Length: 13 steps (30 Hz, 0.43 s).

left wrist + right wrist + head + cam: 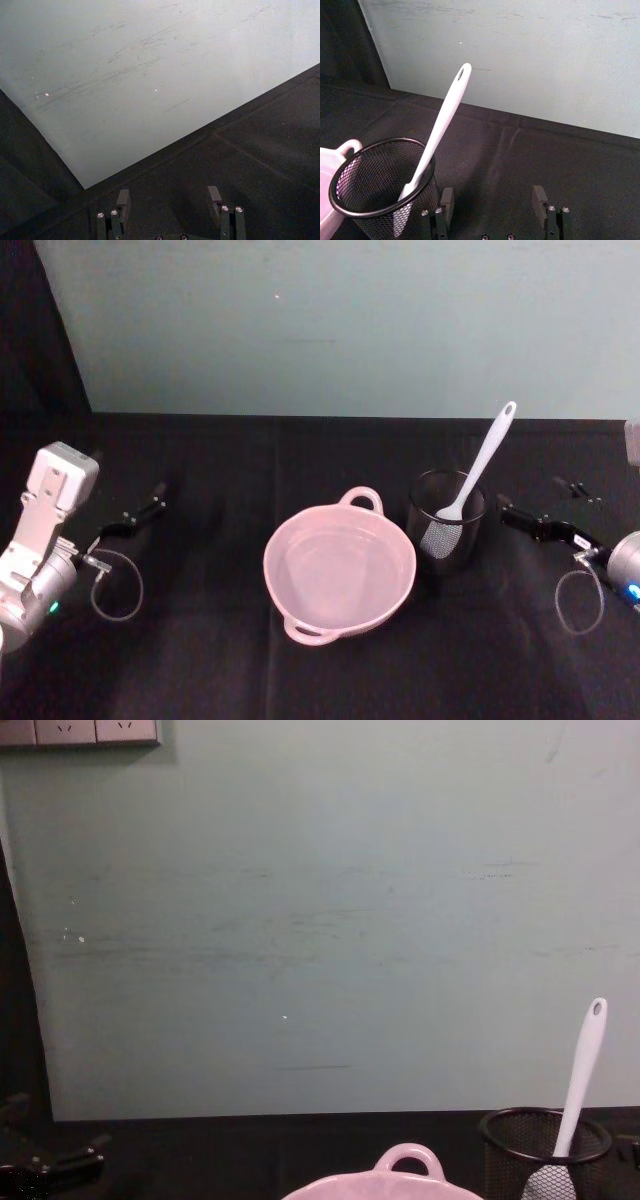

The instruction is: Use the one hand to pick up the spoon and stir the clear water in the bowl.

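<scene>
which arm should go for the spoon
Right, probably. The right gripper sits open just beside the mesh cup holding the spoon; the left gripper is across the bowl.

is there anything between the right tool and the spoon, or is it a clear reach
Mostly clear. The right tool, open, sits beside the black mesh cup with bare cloth between. The spoon stands head-down inside that cup, so the cup wall shields its lower part; the handle leans out above the rim, unobstructed.
</scene>
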Available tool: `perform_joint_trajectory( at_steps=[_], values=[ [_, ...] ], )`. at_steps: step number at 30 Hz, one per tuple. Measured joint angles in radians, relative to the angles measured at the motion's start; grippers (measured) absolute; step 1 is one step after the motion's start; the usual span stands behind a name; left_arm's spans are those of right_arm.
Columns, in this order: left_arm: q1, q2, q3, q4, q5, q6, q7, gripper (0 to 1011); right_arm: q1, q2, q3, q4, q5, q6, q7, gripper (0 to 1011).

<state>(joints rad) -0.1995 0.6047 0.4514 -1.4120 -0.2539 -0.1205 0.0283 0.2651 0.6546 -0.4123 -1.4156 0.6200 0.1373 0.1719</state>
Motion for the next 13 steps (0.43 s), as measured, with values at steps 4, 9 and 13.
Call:
perform_joint_trajectory(
  at_steps=[4, 9, 13],
  values=[
    [0.0, 0.0, 0.0, 0.0, 0.0, 0.0, 0.0, 1005, 0.0, 0.0, 0.0, 0.0, 0.001, -0.001, 0.001, 1002],
    [0.0, 0.0, 0.0, 0.0, 0.0, 0.0, 0.0, 1005, 0.0, 0.0, 0.0, 0.001, 0.002, -0.001, 0.001, 1002],
    [0.0, 0.0, 0.0, 0.0, 0.0, 0.0, 0.0, 1005, 0.0, 0.0, 0.0, 0.001, 0.002, -0.001, 0.002, 1000]
  ],
)
